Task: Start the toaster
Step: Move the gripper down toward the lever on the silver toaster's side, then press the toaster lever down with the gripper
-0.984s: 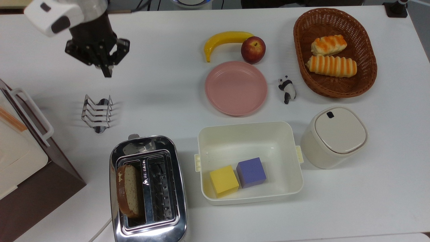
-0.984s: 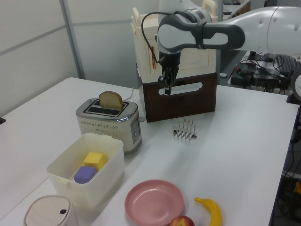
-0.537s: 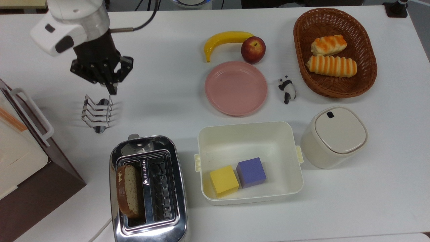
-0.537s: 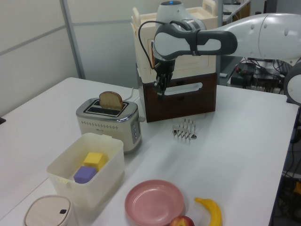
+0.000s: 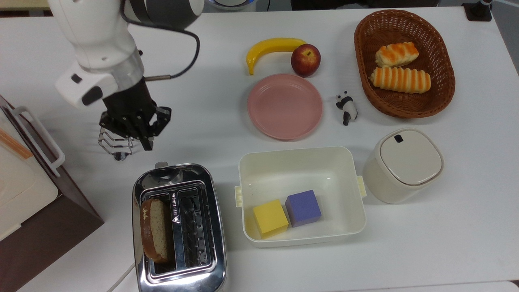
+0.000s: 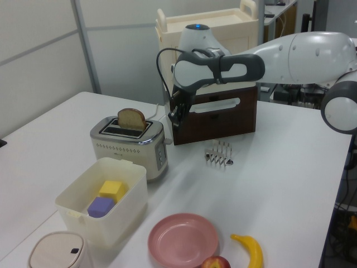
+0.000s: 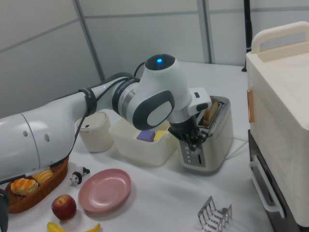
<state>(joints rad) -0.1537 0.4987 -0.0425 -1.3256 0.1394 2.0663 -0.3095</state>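
The chrome two-slot toaster [image 5: 178, 227] stands at the bottom left of the top view, its small lever knob [image 5: 161, 165] on the end that faces the arm. A bread slice [image 5: 154, 235] stands in the top view's left slot and sticks up above the toaster [image 6: 131, 148] in the left view. My gripper [image 5: 146, 142] hangs shut and empty above the table beside the wire toast rack [image 5: 115, 145], a short way from the lever end. In the right view the gripper [image 7: 195, 141] sits in front of the toaster [image 7: 215, 145].
A white-and-brown box with a handle [image 5: 24, 182] stands at the top view's left edge. A cream bin [image 5: 247, 162] beside the toaster holds yellow and purple cubes. Farther off are a pink plate [image 5: 284, 106], a banana, an apple, a panda figure, a bread basket [image 5: 403, 109] and a lidded canister [image 5: 405, 164].
The arm has swung from the table's far corner toward the toaster, and the gripper now hangs near the toaster's lever end. Nothing else has moved.
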